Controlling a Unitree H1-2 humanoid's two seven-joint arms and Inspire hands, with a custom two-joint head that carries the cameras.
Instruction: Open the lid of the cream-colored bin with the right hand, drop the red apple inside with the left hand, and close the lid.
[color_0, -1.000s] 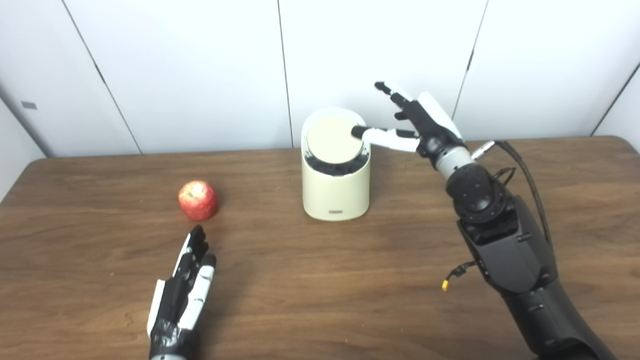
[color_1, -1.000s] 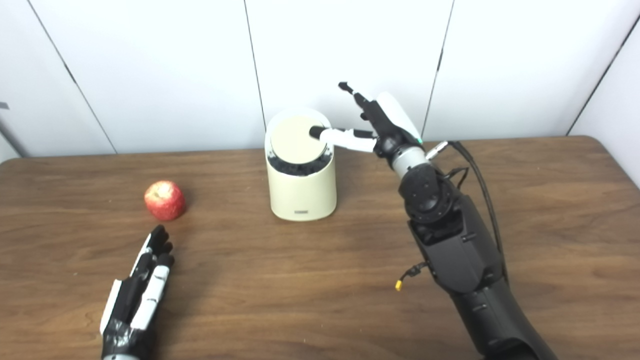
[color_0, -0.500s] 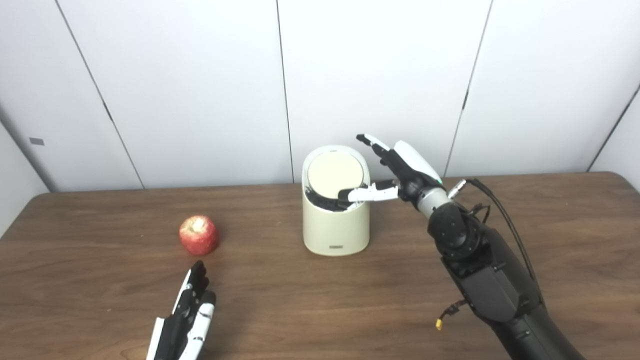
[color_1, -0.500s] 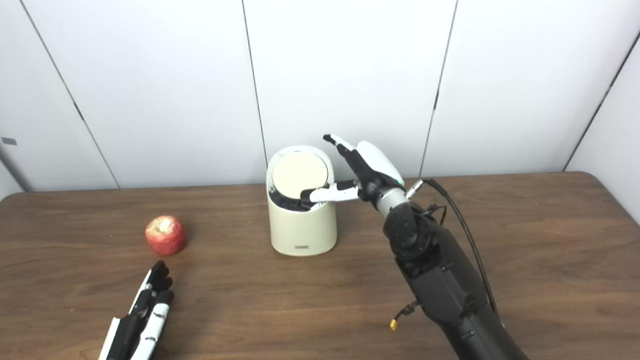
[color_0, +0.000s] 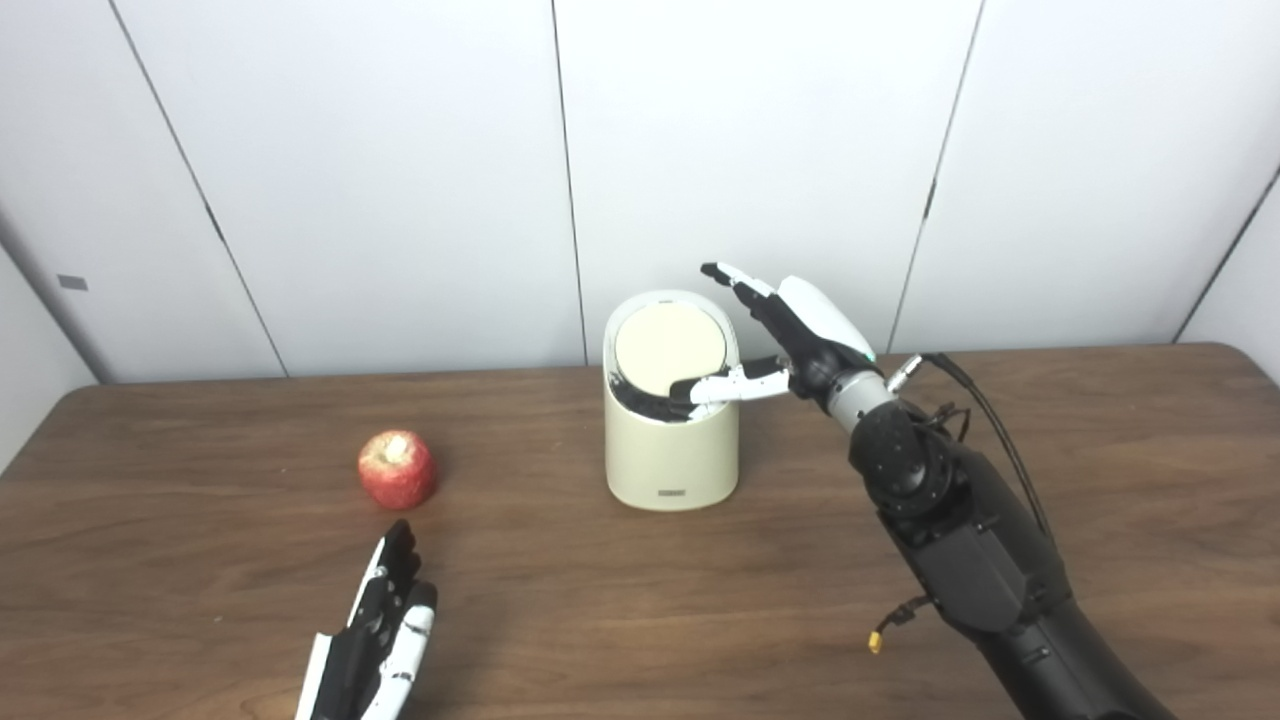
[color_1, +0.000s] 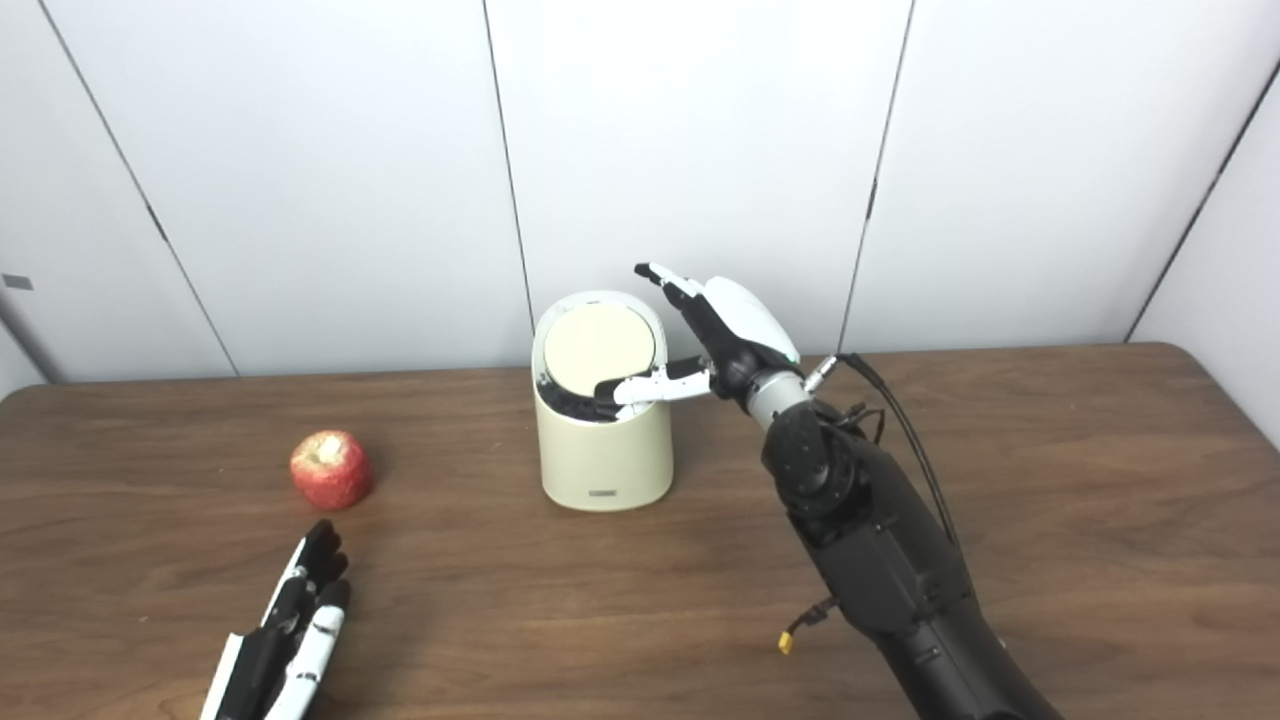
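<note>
Tilted lid (color_0: 668, 350) on bin (color_0: 672, 455)

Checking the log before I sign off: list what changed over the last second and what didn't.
The head cameras tilted, so the whole scene sits lower. The right hand slid its thumb from the far right edge of the lid to its near edge. The apple, bin and left hand stayed put.

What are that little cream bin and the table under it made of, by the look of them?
The cream-colored bin looks like smooth matte plastic: even color, rounded molded edges, soft sheen, though coated metal is possible. Its tilted lid matches, with a dark liner or rim beneath. The table shows brown wood grain with a dull finish, whether solid wood or laminate I cannot tell.
</note>
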